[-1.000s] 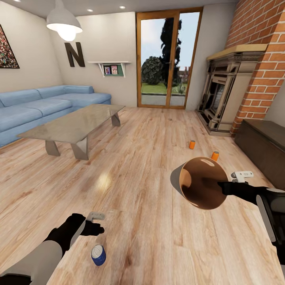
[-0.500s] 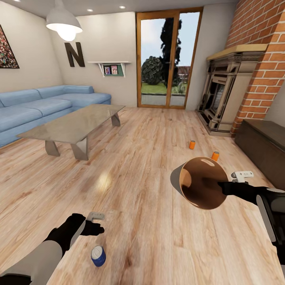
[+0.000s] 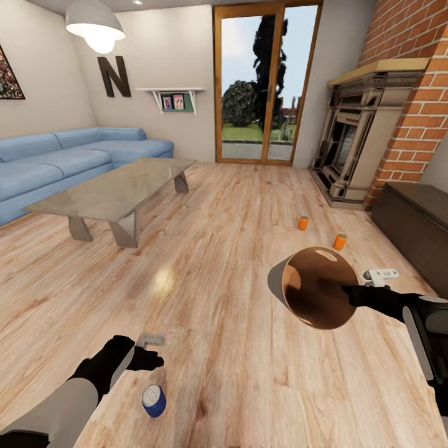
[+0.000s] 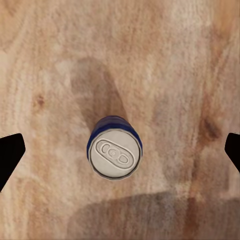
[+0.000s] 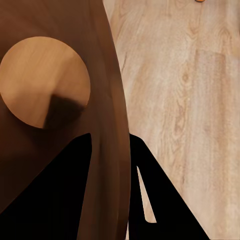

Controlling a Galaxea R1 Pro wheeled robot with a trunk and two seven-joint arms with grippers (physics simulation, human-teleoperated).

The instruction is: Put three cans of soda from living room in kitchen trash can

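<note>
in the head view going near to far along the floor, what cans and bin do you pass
blue can → bin held in the right gripper → nearer orange can → farther orange can

Pale wood plank floor (image 3: 211,261) throughout, glossy, with a bright light reflection near centre. Cream walls (image 3: 168,56). Blue corner sofa (image 3: 56,165) along left wall. Low glass-topped coffee table (image 3: 115,190) on angled grey legs, just in front of sofa. Tall wood-framed glazed door (image 3: 266,84) in far wall, with trees and lawn outside. Red-brick chimney breast (image 3: 417,81) at right with ornate fireplace (image 3: 354,146). Long dark low cabinet (image 3: 414,218) beside it. White pendant lamp (image 3: 94,23), lit. Dark letter "N" (image 3: 112,76) on wall; small shelf (image 3: 171,99) with framed pictures; wall picture (image 3: 9,74) at far left.
</note>
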